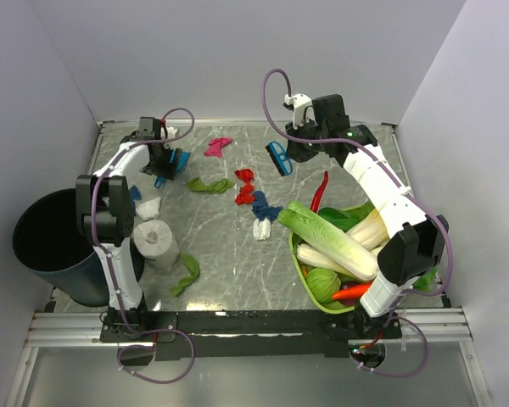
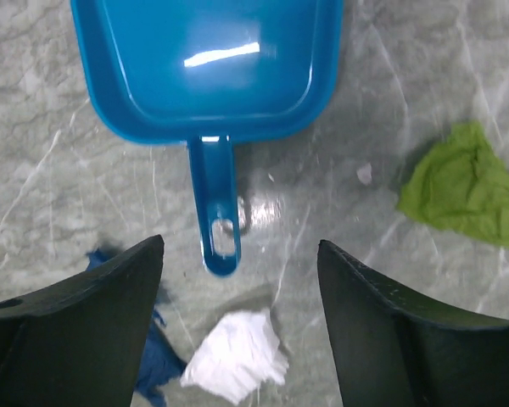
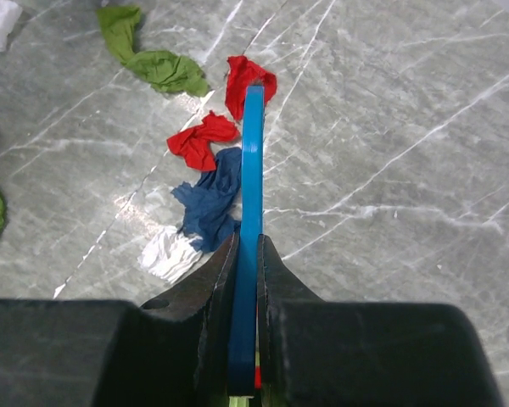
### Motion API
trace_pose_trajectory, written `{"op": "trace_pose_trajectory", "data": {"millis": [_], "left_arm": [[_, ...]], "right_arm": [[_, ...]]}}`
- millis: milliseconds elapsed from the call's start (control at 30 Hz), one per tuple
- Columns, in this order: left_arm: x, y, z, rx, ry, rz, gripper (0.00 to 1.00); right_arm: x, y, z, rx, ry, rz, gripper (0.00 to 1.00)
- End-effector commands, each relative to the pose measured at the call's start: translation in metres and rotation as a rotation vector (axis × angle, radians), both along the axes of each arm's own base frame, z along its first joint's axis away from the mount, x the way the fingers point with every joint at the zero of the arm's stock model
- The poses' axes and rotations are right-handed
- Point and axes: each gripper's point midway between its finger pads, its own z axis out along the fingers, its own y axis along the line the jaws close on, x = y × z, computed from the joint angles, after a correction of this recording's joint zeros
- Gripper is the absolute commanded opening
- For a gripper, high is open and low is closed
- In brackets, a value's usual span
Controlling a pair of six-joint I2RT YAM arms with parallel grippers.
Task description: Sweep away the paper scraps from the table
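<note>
The right gripper clamps a thin blue plastic blade, probably a brush; the left gripper gapes over the blue plastic dustpan handle. Across the grey marble-patterned table, crumpled coloured paper scraps lie scattered, none swept yet.

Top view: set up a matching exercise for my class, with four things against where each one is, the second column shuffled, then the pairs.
Things
1. dustpan
2. brush
3. tissue roll
4. cabbage

Places
a. in the green basket
b. upright beside the bin
c. clamped in the right gripper
d. flat on the table, in front of the open left gripper

Pairs: 1-d, 2-c, 3-b, 4-a
</note>
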Motion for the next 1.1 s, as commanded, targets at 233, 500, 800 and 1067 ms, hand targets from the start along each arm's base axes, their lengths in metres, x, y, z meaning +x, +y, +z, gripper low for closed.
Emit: {"op": "trace_pose_trajectory", "data": {"millis": [233,500,800,1067], "left_arm": [[0.014,0.006,-0.022,0.004,0.033,0.031,0.67],[0.008,0.013,-0.027,0.015,0.063,0.053,0.48],[0.004,0.018,-0.015,0.049,0.064,0.037,0.24],[-0.023,-0.010,0.040,-0.036,0.040,-0.073,0.10]], "right_arm": [[0.004,0.006,0.029,0.060,-0.085,-0.003,0.00],[0.010,0.010,0.027,0.062,-0.082,0.002,0.00],[0.010,0.015,0.016,0.043,-0.063,0.023,0.00],[0.002,0.003,0.008,-0.027,-0.084,0.036,0.00]]}}
